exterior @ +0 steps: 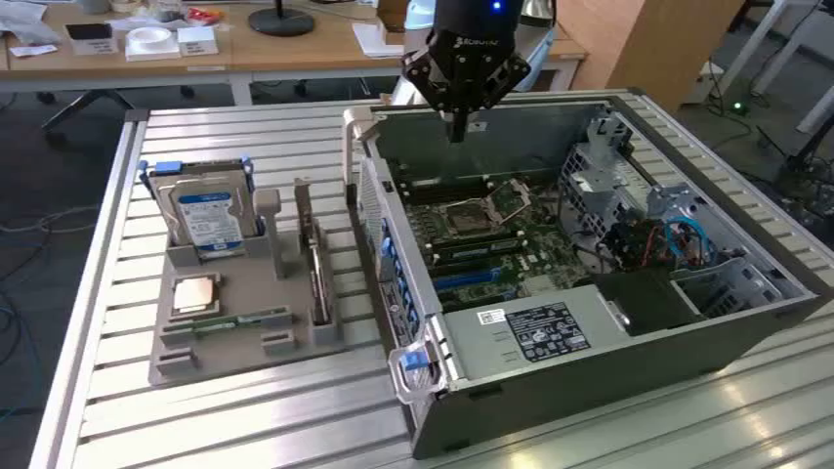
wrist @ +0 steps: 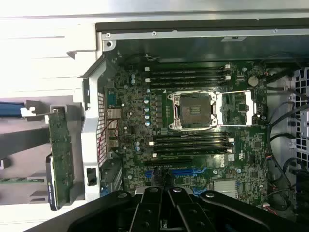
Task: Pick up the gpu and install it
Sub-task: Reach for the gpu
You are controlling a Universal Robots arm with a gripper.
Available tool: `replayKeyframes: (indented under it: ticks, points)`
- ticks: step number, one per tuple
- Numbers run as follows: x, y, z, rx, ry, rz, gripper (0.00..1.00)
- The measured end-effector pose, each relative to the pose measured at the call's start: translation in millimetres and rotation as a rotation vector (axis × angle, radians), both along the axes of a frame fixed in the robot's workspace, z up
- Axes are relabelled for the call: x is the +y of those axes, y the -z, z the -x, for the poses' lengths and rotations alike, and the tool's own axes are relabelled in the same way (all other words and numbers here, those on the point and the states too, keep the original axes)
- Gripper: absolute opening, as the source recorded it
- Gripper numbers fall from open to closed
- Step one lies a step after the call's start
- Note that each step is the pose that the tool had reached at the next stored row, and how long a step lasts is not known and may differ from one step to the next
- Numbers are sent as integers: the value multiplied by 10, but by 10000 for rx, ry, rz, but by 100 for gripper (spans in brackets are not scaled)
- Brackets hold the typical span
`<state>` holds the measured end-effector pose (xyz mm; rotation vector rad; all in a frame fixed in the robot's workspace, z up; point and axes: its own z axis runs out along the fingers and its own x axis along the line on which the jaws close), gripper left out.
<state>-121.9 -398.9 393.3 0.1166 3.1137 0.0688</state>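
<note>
From across the room the tool [exterior: 456, 129] hung above the motherboard in the open-topped computer case [exterior: 587, 391], fingers pressed together on nothing. The wrist view looked straight down on the motherboard [wrist: 193, 145], seen only aslant from outside. The gpu [exterior: 316, 269] stood on edge in the grey holder [exterior: 183, 357] on the tabletop [exterior: 195, 420], just outside the case wall, well apart from the tool.

Green motherboard [wrist: 135, 121], blue slots [wrist: 186, 172], seemingly dark gpu [exterior: 318, 278], black pincer [exterior: 456, 133].
</note>
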Motion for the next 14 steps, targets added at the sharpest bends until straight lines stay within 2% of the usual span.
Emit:
replayKeyframes:
  ticks: [11, 14]
  points:
    - [0, 0, 0, -1, 0, -1, 11]
    - [0, -1, 20, 1, 1, -34, 11]
